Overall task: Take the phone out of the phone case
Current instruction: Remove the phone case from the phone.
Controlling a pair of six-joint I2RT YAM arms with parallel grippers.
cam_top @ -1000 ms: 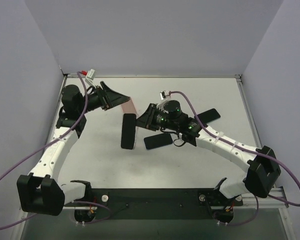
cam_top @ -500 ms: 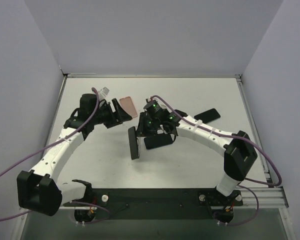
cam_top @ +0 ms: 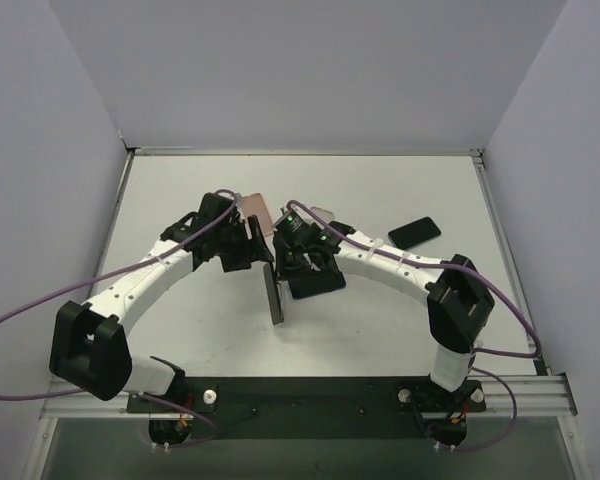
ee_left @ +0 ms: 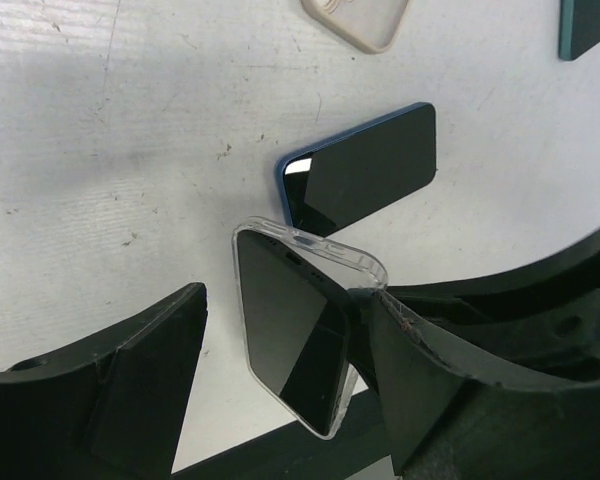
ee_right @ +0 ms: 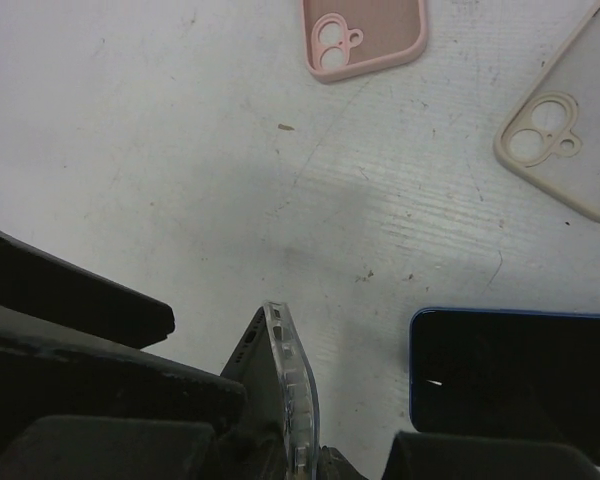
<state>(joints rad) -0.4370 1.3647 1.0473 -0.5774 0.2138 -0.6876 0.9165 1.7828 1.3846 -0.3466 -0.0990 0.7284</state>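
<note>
My right gripper [ee_right: 315,455] pinches the clear phone case [ee_left: 310,246] (phone [ee_left: 290,335] inside) mid-tabletop; my left gripper [ee_left: 285,385] stands spread on either side of it.

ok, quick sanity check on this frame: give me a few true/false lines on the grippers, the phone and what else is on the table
1. The right gripper is shut on the phone in its clear case. True.
2. The left gripper is shut. False: it is open, one finger on each side of the phone.
3. The phone is out of its case. False: it sits inside the clear case.
4. A blue phone lies flat on the table, screen up. True.
5. The pink case is in the left gripper. False: it lies on the table near a beige case.
</note>
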